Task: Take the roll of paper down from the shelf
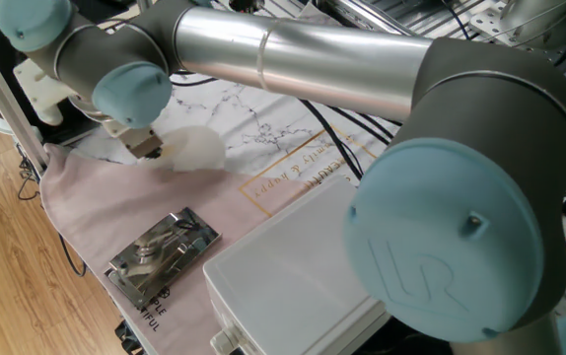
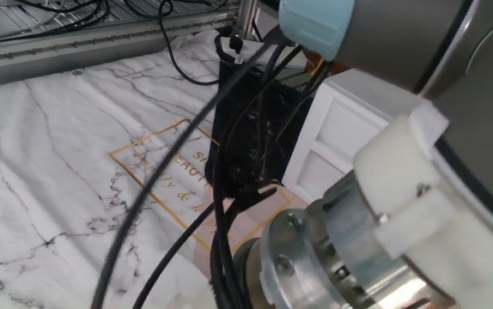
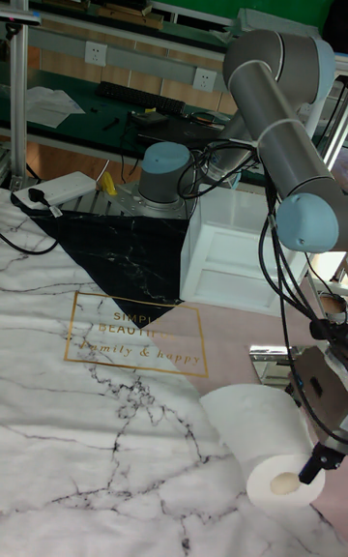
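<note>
Though blurred, roll of paper [image 3: 259, 440] (core outward) against end effector [image 3: 321, 461].

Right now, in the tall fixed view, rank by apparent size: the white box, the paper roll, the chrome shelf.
1. White box, largest.
2. Roll of paper, though it sits closer to the camera, which inflates it.
3. Shelf, smallest; mostly hidden behind the arm.

The robot's wrist fills the near right: a silvery metal flange [image 2: 315, 262] under a white plastic mount [image 2: 405, 184], with a pale blue joint cap [image 2: 315, 19] at the top. Black cables [image 2: 221, 172] hang from the arm past a black panel [image 2: 251, 129]. A big white box [image 2: 337, 129] stands just right of that panel. A marble-patterned cloth [image 2: 49, 154] with gold lettering covers the table to the left.
</note>
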Robot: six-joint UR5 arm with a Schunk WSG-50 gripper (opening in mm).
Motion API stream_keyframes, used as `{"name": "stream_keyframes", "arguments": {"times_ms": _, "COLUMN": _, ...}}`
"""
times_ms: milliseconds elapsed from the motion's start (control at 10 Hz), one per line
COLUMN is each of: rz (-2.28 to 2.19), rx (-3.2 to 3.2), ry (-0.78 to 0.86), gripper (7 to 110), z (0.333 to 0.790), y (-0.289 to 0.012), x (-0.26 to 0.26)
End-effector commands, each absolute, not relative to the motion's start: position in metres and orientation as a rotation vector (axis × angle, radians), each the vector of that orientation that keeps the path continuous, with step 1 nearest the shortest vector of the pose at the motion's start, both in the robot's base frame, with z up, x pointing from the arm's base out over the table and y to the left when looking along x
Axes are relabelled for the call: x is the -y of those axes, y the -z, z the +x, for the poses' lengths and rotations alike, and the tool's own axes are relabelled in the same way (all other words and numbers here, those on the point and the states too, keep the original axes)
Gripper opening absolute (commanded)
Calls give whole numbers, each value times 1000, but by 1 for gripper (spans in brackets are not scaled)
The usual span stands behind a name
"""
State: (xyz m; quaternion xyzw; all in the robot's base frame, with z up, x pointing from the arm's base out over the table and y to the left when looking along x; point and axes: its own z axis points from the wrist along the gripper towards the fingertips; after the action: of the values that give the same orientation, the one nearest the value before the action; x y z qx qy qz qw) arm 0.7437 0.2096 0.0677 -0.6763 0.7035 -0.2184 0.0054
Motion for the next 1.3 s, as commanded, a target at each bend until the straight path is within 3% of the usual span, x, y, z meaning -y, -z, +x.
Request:
{"name": "stream_keyframes", "arguments": {"times_ms": 0, "rz": -2334, "rx": -2018, "ry": 948, "gripper": 66, "z": 762, "y": -95, "x": -180}}
{"name": "stream_keyframes", "arguments": {"times_ms": 200, "rz": -2390, "rx": -1898, "ry": 1433, "gripper": 66, "z": 778, "y": -169, "x": -134}}
{"name": "stream_keyframes", "arguments": {"times_ms": 300, "rz": -2303, "rx": -2055, "ry": 1266, "gripper": 66, "z": 758, "y": -149, "x": -137}}
{"name": "stream_keyframes", "arguments": {"times_ms": 500, "rz": -1883, "rx": -2357, "ry": 717, "gripper": 66, "z": 723, "y": -91, "x": -185}}
{"name": "stream_keyframes", "arguments": {"times_ms": 600, "rz": -1714, "rx": -2477, "ry": 629, "gripper": 44, "z": 707, "y": -82, "x": -183}}
{"name": "stream_keyframes", "arguments": {"times_ms": 800, "rz": -1568, "rx": -2553, "ry": 753, "gripper": 44, "z": 695, "y": -103, "x": -157}}
{"name": "stream_keyframes", "arguments": {"times_ms": 1000, "rz": -1520, "rx": -2589, "ry": 668, "gripper": 44, "z": 693, "y": -112, "x": -180}}
{"name": "stream_keyframes", "arguments": {"times_ms": 1200, "rz": -1492, "rx": -2532, "ry": 692, "gripper": 44, "z": 714, "y": -108, "x": -183}}
